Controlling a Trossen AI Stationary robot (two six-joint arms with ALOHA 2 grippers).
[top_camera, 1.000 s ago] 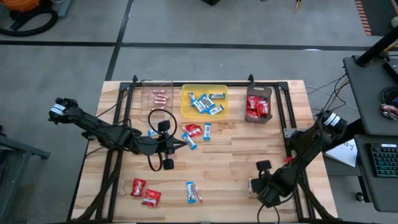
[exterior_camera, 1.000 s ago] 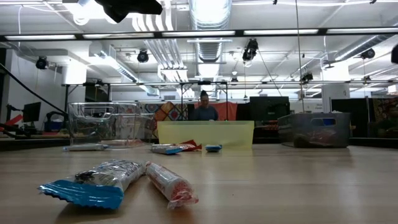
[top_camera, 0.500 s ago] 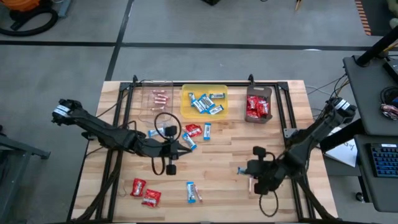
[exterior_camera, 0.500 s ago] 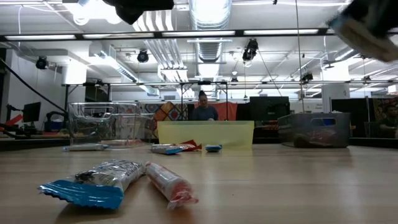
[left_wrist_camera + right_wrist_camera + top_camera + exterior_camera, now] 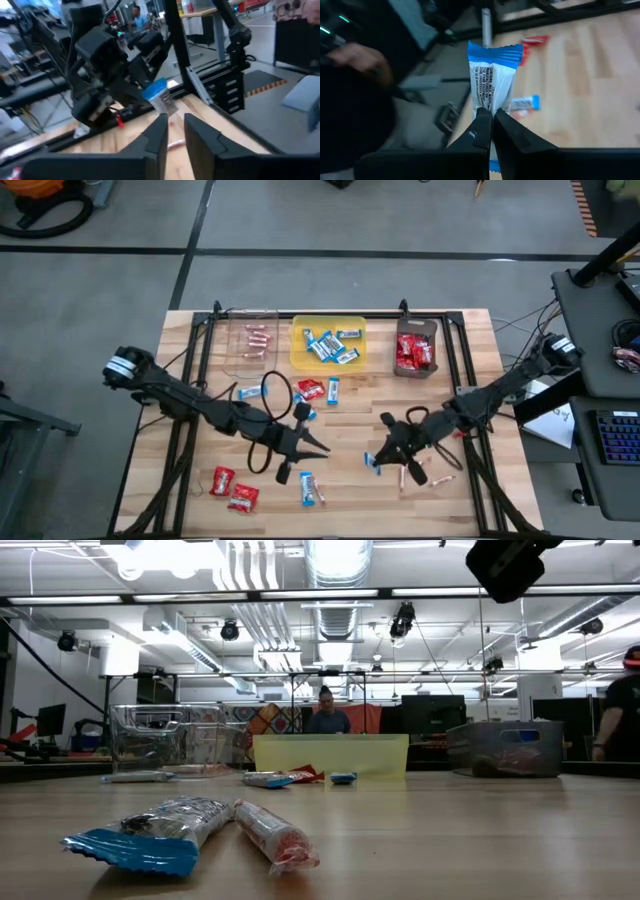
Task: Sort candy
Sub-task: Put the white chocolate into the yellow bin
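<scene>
The right hand [image 5: 491,120] pinches a blue-and-white bar [image 5: 492,80] between its fingertips.

only partly legible small print on the blue-and-white bar [image 5: 492,82], including "MANUFACTURED ON"

trays [image 5: 328,343] along table's [image 5: 470,375] far edge | loose candy [image 5: 312,489] mid-table and near edge | sticks [image 5: 441,480] right

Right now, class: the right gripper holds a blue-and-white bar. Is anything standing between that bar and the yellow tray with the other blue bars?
Nothing visible blocks the way. The right gripper, shut on the blue-and-white bar, is above the table's front half; the yellow tray lies toward the far edge. Only loose candy lies flat between them. The left gripper hangs alongside.
</scene>
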